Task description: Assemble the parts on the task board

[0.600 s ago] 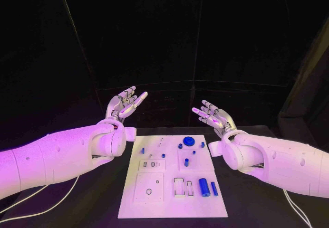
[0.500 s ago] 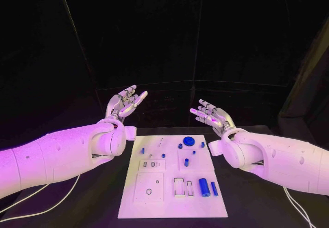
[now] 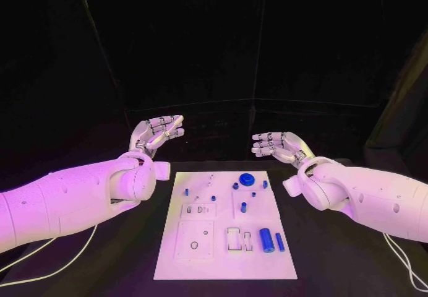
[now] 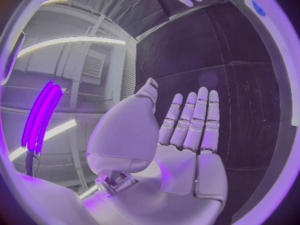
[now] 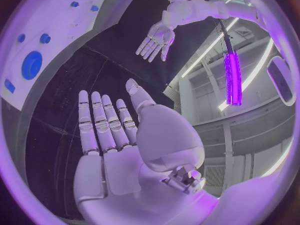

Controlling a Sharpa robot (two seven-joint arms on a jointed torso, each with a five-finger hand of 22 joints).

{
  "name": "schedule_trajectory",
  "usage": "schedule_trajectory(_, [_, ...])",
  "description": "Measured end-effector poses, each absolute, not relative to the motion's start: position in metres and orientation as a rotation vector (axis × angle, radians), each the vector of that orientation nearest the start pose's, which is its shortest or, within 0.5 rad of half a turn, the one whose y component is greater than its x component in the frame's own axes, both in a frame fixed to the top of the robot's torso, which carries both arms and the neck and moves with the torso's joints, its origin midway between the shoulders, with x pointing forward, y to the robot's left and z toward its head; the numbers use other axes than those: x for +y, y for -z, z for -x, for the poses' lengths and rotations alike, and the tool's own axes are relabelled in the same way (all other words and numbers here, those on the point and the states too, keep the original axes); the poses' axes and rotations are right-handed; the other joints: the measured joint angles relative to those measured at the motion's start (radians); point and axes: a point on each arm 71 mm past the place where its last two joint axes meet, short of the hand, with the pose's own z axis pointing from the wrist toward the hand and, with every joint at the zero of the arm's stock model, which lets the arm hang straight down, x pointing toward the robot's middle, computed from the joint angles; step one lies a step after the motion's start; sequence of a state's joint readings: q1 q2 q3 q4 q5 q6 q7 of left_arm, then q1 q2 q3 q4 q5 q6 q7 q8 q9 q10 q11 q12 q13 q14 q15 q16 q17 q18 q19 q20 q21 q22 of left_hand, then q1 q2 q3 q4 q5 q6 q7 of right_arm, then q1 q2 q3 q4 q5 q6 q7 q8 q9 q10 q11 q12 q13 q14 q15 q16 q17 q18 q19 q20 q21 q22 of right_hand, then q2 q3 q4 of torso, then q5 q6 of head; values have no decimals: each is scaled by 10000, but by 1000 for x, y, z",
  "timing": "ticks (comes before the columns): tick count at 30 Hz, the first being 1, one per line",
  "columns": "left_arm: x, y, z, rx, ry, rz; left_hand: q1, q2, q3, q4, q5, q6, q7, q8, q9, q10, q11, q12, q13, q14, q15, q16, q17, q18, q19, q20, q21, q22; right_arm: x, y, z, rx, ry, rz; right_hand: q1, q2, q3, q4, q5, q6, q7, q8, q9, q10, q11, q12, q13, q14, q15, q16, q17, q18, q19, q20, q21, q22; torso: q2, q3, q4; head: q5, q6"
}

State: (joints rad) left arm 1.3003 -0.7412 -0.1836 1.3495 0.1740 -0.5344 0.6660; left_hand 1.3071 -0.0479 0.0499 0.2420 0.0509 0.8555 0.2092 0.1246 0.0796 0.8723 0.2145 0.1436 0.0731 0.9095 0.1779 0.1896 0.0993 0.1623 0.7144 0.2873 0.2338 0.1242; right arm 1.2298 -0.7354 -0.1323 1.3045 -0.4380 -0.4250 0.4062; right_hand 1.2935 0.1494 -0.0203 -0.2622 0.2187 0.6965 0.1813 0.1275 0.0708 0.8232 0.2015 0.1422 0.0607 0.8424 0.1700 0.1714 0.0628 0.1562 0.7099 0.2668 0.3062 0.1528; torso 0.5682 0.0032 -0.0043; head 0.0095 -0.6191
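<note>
The task board (image 3: 227,226) sits mid-table with its blue parts (image 3: 265,240) untouched, while the left hand (image 3: 156,133) and right hand (image 3: 276,146), both empty with fingers apart, have tipped forward beyond it, so assembly hasn't started yet.

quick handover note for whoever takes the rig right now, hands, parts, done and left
Left hand: open, holds nothing, raised beyond the board's far left corner.
Right hand: open, holds nothing, raised beyond the far right corner.
Task board: flat in the middle of the black table, between the arms.
Parts: blue round disc near the far edge, blue cylinder and thin blue bar near the right side, small blue pieces mid-board.
Done: no assembly apparent. Left: pick up and fit the parts.
</note>
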Motion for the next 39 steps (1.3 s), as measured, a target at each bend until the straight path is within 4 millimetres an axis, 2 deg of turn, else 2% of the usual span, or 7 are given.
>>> schedule_trajectory(4, [233,174,-521,11050,13690,10749,75,207,-119,-338,0,804,221,113,-2,1035,-305,183,0,1185,-346,353,168,163,1189,-264,489,142,-216,189,-524,14642,-11784,-4949,179,-73,171,-171,0,1204,212,50,-1,1255,-213,0,-1,1220,-285,48,-1,-4,824,-227,624,257,110,29,12,0,22])
schedule_trajectory(8, [233,173,-516,11242,13916,10556,92,329,-217,-650,-1,1213,86,113,-71,1721,-517,199,22,2121,-650,626,464,162,2081,-583,828,242,-214,179,-527,14782,-11156,-3578,405,-216,416,-233,0,1914,372,51,-12,2054,-376,-44,-1,2058,-502,48,-1,5,1317,-452,1206,537,251,45,45,-10,32])
schedule_trajectory(13, [231,170,-505,11673,14346,10185,137,375,-269,-818,-1,1312,-2,81,-111,1969,-622,199,32,2508,-797,720,694,161,2442,-745,934,269,-207,167,-532,15035,-10157,-1756,704,-469,799,-261,-63,2582,263,-37,-25,2849,-595,-279,-1,3235,-835,64,16,152,1846,-832,2337,1163,452,40,86,-58,99])
schedule_trajectory(18, [227,167,-491,12213,14858,9708,137,375,-289,-918,-1,1312,-3,39,-122,1969,-622,112,29,2508,-796,720,750,161,2478,-781,934,268,-194,160,-533,15317,-9090,44,779,-578,1121,-272,-63,3044,78,-162,-25,3491,-813,-450,12,4580,-1194,305,53,152,2308,-1184,3670,1935,702,-13,162,-127,172])
schedule_trajectory(23, [223,164,-479,12595,15268,9417,137,375,-296,-964,-1,1312,-3,-6,-132,1969,-622,62,11,2507,-796,720,774,160,2518,-753,934,255,-181,159,-532,15553,-8118,1600,364,-1064,1732,-261,2,3642,-139,-468,-24,4155,-1121,-748,45,6074,-1681,1356,327,152,2943,-1605,5660,3088,948,-82,257,-211,229])
schedule_trajectory(31, [216,162,-470,12949,15684,9233,88,424,-314,-1002,-2,1311,-3,-74,-131,1968,-622,-44,-1,2542,-760,652,812,160,2518,-753,934,234,-163,163,-530,15863,-6895,3451,-62,-1490,2430,-234,-42,3511,-230,-586,-48,3780,-1086,-766,44,6228,-1773,4577,1722,151,3228,-1668,7039,4263,1278,-180,407,-328,249])
schedule_trajectory(39, [212,162,-468,13101,15809,9204,44,468,-371,-1058,-3,1273,35,-119,-140,1960,-616,-102,-20,2542,-759,653,862,160,2518,-752,934,222,-157,167,-531,16223,-6153,4235,-236,-1664,2872,-209,-118,3447,-181,-586,-47,3626,-1104,-766,44,6228,-1773,6320,3164,129,3935,-1602,8281,5940,1465,-210,461,-398,290])
